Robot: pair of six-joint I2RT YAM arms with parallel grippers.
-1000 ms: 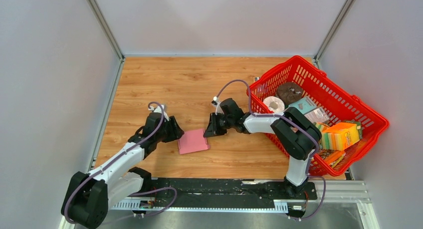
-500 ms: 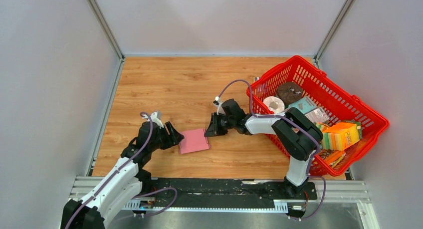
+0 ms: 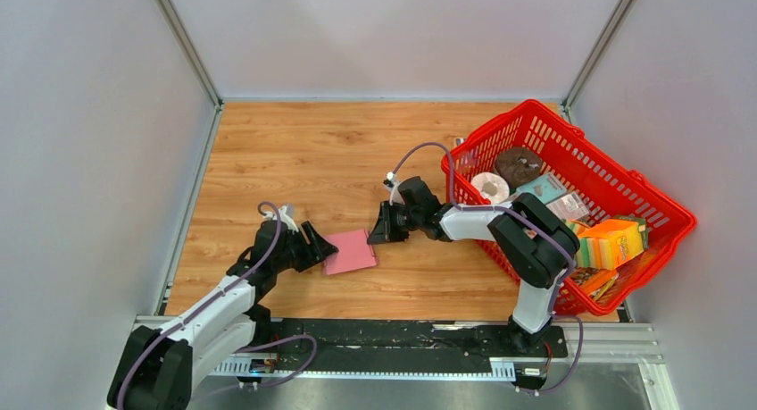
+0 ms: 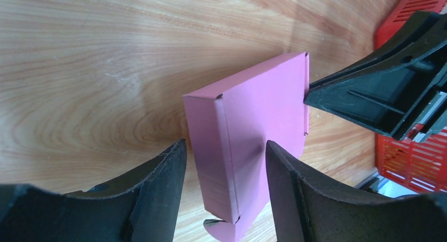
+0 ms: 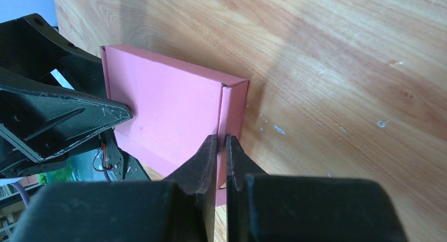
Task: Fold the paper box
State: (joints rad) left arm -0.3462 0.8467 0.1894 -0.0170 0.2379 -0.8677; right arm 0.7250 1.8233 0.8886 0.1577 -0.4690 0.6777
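Note:
The pink paper box (image 3: 350, 252) sits partly folded with raised side walls on the wooden table. My left gripper (image 3: 323, 246) is open at its left edge. In the left wrist view the box (image 4: 258, 121) reaches between the two black fingers (image 4: 158, 189), touching neither. My right gripper (image 3: 375, 234) is at the box's right edge, jaws closed to a thin slit. In the right wrist view the box (image 5: 168, 105) has its side wall (image 5: 235, 107) running into that slit between the right fingertips (image 5: 222, 141). The right gripper also shows in the left wrist view (image 4: 369, 99).
A red basket (image 3: 571, 129) stands at the right, holding rolls, a teal box and an orange box. Its mesh shows in the left wrist view (image 4: 406, 157). The wooden table (image 3: 303, 151) is walled by grey panels on the left, back and right.
My left arm has dropped and swung toward the box, bringing its open gripper onto the box's left edge. The right gripper and the box have barely moved.

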